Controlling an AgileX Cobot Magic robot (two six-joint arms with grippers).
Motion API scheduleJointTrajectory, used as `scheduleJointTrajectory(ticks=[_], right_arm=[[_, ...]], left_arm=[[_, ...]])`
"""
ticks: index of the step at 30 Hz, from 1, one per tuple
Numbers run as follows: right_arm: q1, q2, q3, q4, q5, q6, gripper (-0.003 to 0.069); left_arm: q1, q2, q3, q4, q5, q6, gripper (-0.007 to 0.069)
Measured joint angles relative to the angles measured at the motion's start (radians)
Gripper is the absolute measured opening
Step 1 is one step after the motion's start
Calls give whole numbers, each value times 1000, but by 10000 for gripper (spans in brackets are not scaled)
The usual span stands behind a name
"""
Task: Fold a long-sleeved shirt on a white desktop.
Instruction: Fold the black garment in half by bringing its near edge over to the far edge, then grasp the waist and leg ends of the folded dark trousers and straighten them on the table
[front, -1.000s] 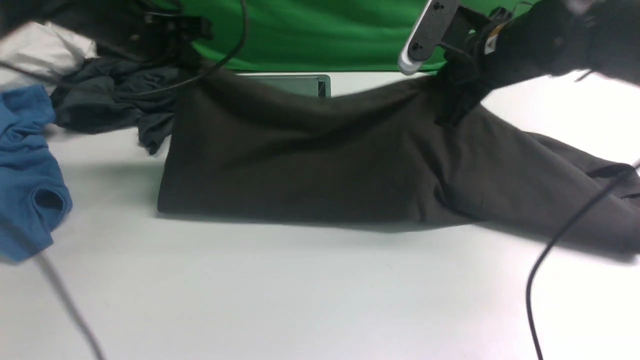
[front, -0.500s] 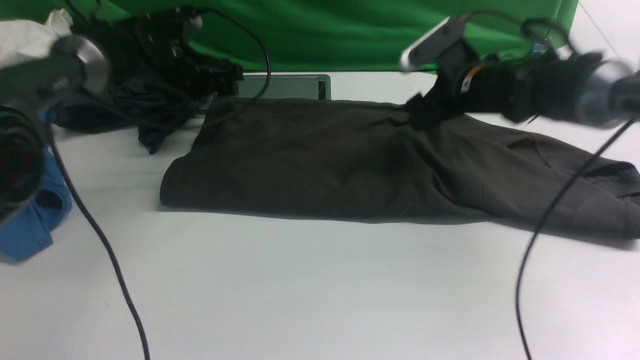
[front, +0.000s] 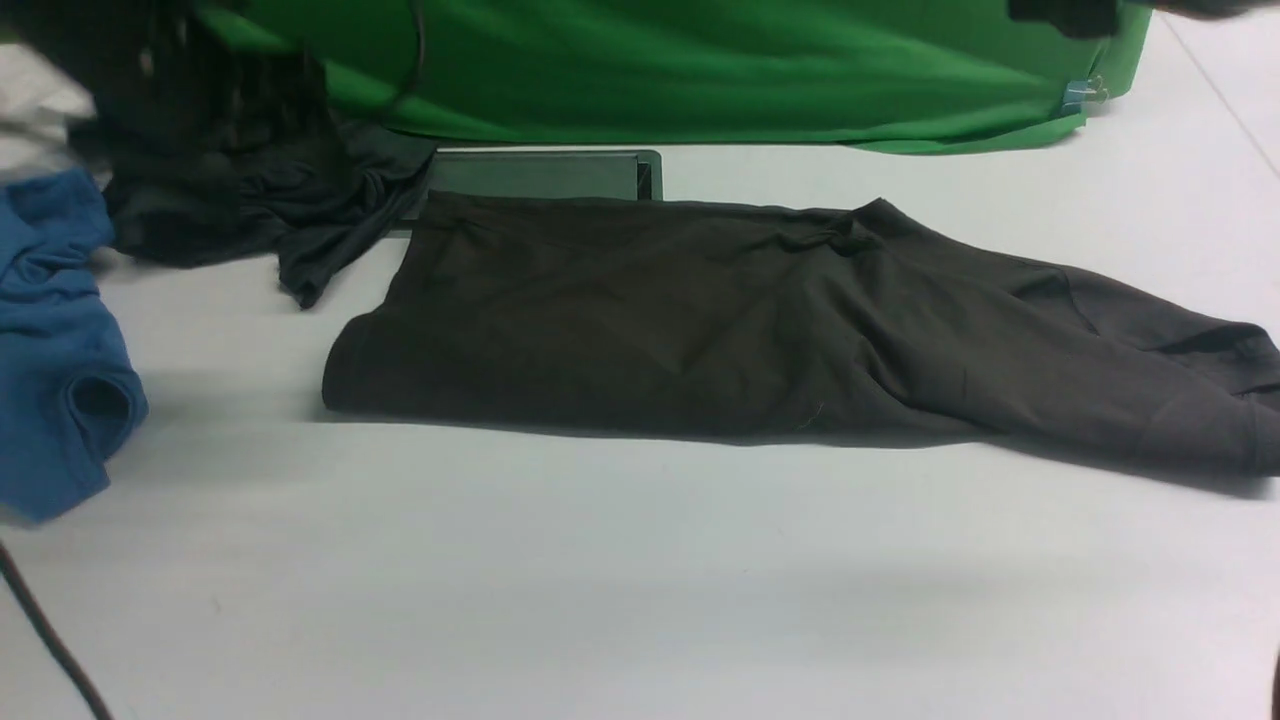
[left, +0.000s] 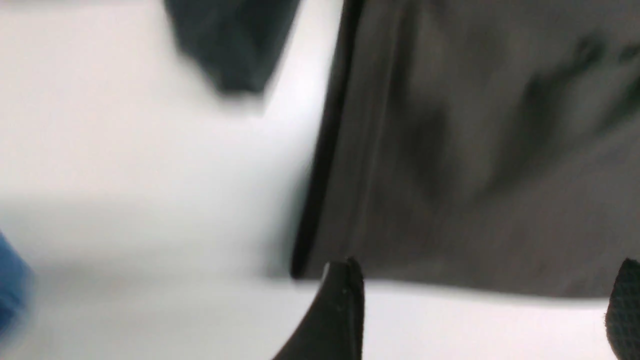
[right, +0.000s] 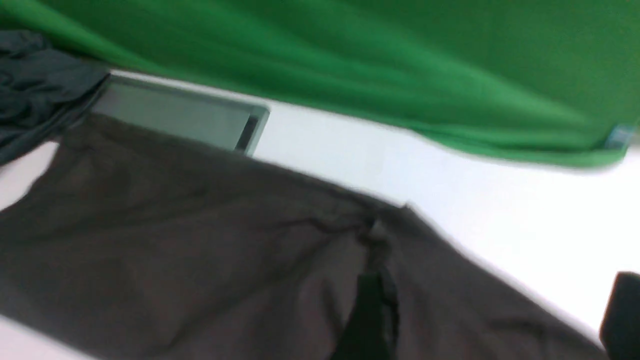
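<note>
Retreated, left end effector (left: 485, 282) and right end effector (right: 495, 305) gape above shirt (front: 650, 310) on desktop (front: 600, 580).

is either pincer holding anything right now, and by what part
Nothing is held: left pincer and right pincer are open, clear of the long-sleeved shirt lying on the white desktop.

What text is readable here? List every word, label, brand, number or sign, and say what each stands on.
No text can be read.
The long-sleeved shirt shows no print or label in any view.
The blue garment, the dark grey-green garment, the green backdrop, the grey panel and the white desktop look plain.
Both wrist views are blurred.
</note>
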Motion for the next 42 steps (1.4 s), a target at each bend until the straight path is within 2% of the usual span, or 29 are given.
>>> scheduleJointTrajectory(ticks=[3,7,8,12,18,22,25,29,31,32,34,37,39,42], right_arm=[[0,-21,62,20,11,12,548],[0,-27,177,32,25,16,547],[0,-27,181,33,25,16,547],[0,-27,232,36,20,16,547],[0,-27,236,48,0,16,547],[0,-27,236,64,-5,16,546],[0,-27,236,64,4,15,546],[0,-27,236,64,38,3,543],[0,-28,236,64,58,-6,513],[0,-30,236,64,69,-13,462],[0,-37,236,64,85,-28,367],[0,-70,237,64,102,-45,129],[0,-102,245,64,105,-50,55],[0,-141,254,64,108,-55,27]], left_arm=[[-1,0,131,-70,-35,-1,693],[-14,0,349,-222,-215,18,693],[-14,0,349,-227,-225,18,693],[-33,0,485,-281,-448,29,693],[-46,29,514,-332,-575,33,692],[-46,49,514,-413,-652,90,676],[-46,56,513,-445,-677,159,619],[-46,65,513,-446,-686,239,451],[-45,69,514,-441,-684,275,290],[-45,71,514,-443,-677,292,191],[-45,71,514,-438,-670,310,101],[-45,64,514,-424,-658,315,95],[-45,48,526,-408,-652,315,95],[-45,8,567,-394,-657,315,95]])
